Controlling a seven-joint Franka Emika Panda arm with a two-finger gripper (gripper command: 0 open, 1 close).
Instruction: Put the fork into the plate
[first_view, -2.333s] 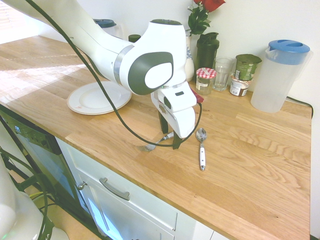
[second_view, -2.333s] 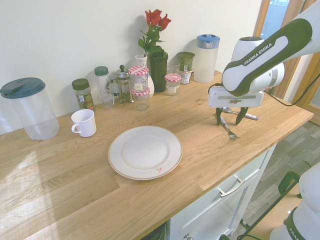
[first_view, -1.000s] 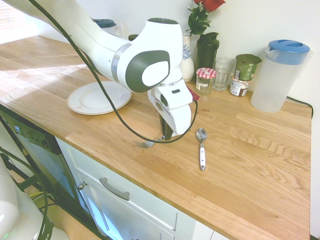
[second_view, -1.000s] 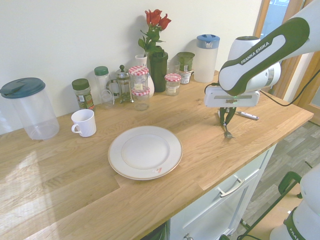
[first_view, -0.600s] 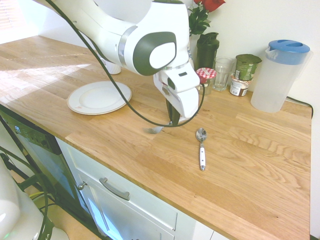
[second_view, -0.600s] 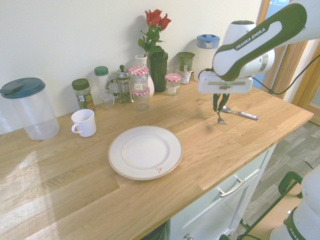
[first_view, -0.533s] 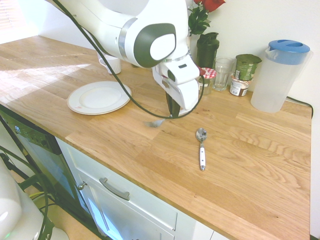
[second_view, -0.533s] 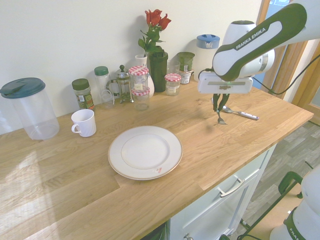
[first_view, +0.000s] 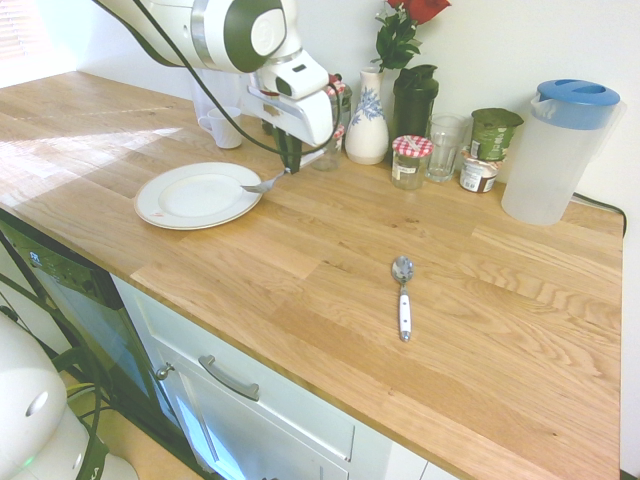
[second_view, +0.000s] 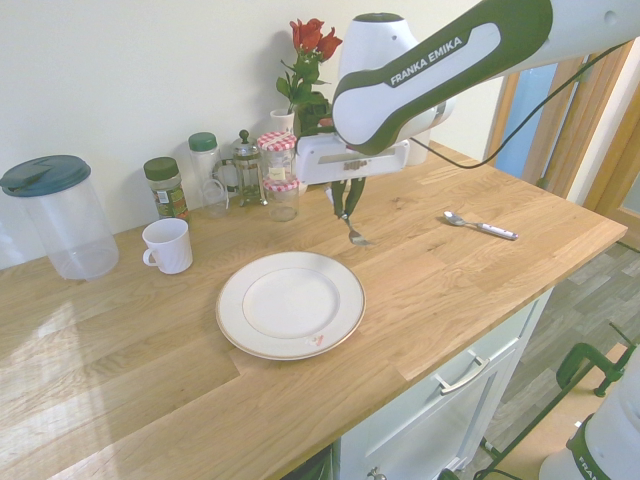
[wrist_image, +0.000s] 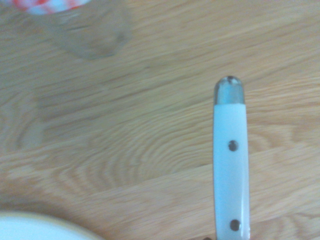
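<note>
**Fork Carried in the Air Beside the Plate**

A slim silver fork (first_view: 268, 181) with a white handle is seen gripped by the white arm's gripper (first_view: 289, 160), whose dark fingers are shut tight on the handle. The fork is held clear of the wooden countertop (first_view: 330, 270), its tines slanting downward. In the first exterior view the tines are seen at the edge of the round white plate (first_view: 160, 208), over or just beside its rim; in the second exterior view the fork (second_view: 352, 228) is seen just beyond the plate's (second_view: 233, 322) far rim, on the side toward the jars. Which of the two holds cannot be told for certain.

In the wrist view the white handle (wrist_image: 230, 165), marked by two dark rivets and a metal end cap, is shown above the wood grain, with a sliver of the plate's rim (wrist_image: 35, 227) at one corner.

A white-handled spoon (first_view: 402, 291) is left lying on the countertop, well apart from the plate. Behind the plate, along the wall, a white mug (second_view: 168, 245), a clear pitcher with a dark lid (second_view: 60, 215), a red-checked jar (second_view: 278, 160) and a vase of red roses (second_view: 306, 60) are lined up. A blue-lidded pitcher (first_view: 555, 150) is stood far from the plate.
</note>
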